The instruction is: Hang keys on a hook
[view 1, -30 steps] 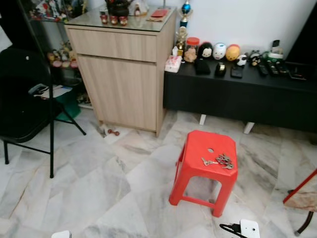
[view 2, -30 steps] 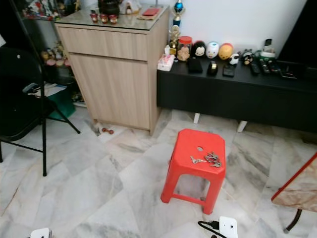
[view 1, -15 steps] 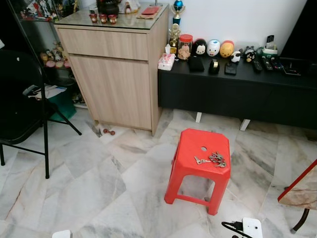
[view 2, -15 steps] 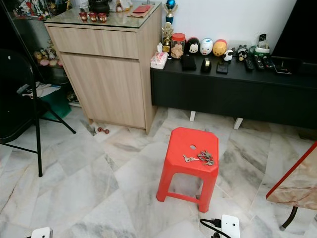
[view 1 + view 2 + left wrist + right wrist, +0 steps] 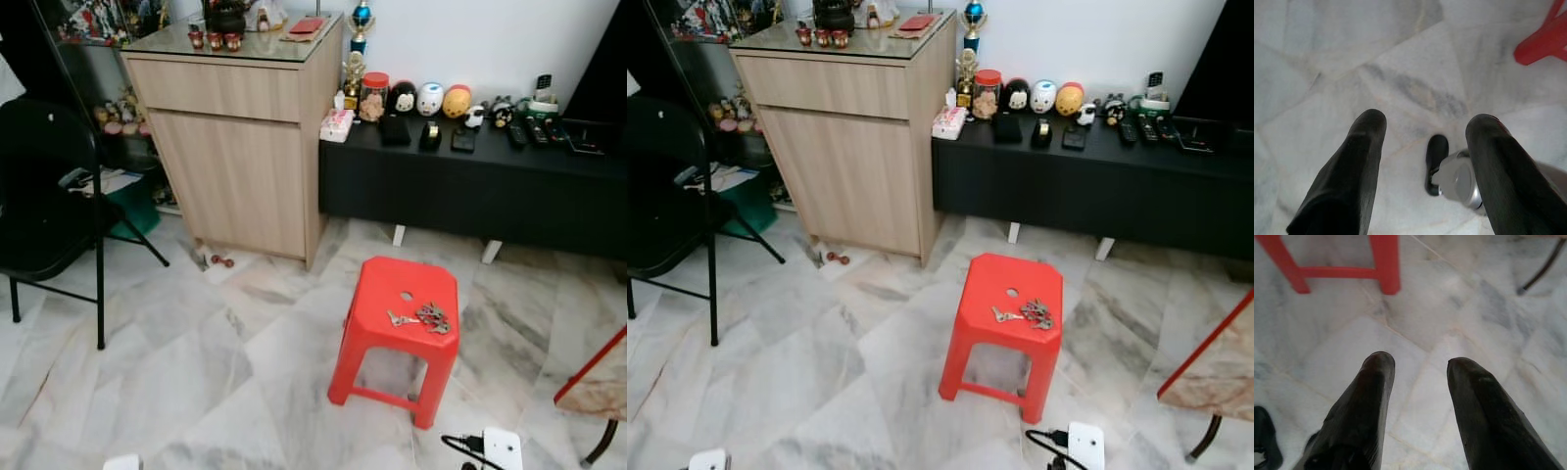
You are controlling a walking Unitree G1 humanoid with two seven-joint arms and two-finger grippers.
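Observation:
A bunch of metal keys (image 5: 423,316) lies on the seat of a red plastic stool (image 5: 401,335) that stands on the marble floor ahead, a little to the right. My left gripper (image 5: 1425,128) hangs open over the bare floor, with a red stool leg (image 5: 1543,41) at the edge of its view. My right gripper (image 5: 1415,366) also hangs open above the floor, with the stool's legs (image 5: 1385,264) beyond its fingertips. Nothing is between either pair of fingers. I see no hook.
A wooden cabinet (image 5: 235,147) stands ahead on the left, with a low black bench (image 5: 470,191) carrying small figures and remotes to its right. A black folding chair (image 5: 49,211) is at far left. A white part of my right gripper shows near the stool, and a table corner (image 5: 593,382) juts in at right.
The whole picture has shifted slightly as the camera swayed right and back again. The stool and the keys stay put.

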